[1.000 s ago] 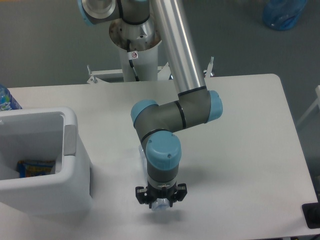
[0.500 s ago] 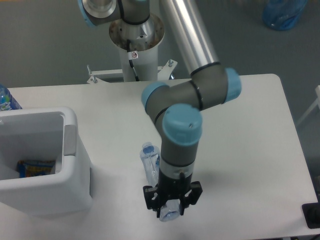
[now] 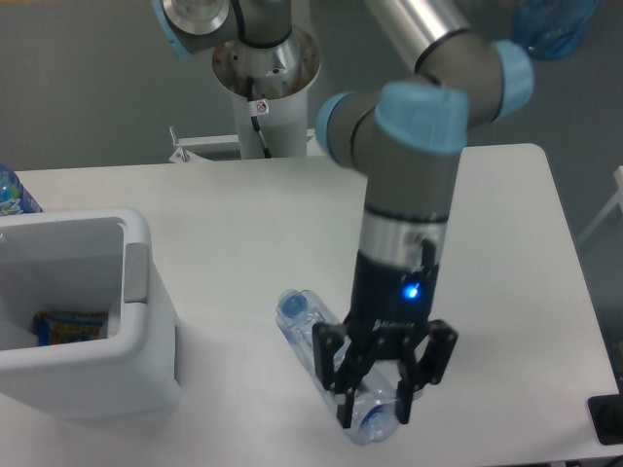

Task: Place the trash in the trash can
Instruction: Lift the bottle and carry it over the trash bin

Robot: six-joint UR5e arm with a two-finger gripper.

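The gripper (image 3: 378, 407) hung nose-down over the near part of the white table (image 3: 506, 253), its two black fingers (image 3: 343, 375) with a bottle gripped between them. The clear plastic bottle (image 3: 326, 355) was held well above the tabletop, running diagonally from its pale blue neck at the upper left to its base at the lower right. The fingers straddled the lower part of the bottle, one on each side. The pads pressed against the plastic; the jaws held it.

The white trash can (image 3: 92, 321) stood at the left edge of the table, well apart from the bottle. A colourful wrapper (image 3: 70, 326) lay inside it at the bottom. A blue-capped bottle (image 3: 12, 195) showed partly at the far left edge behind the can. A big blue plastic bag (image 3: 553, 24) sat on the floor beyond the table, upper right.
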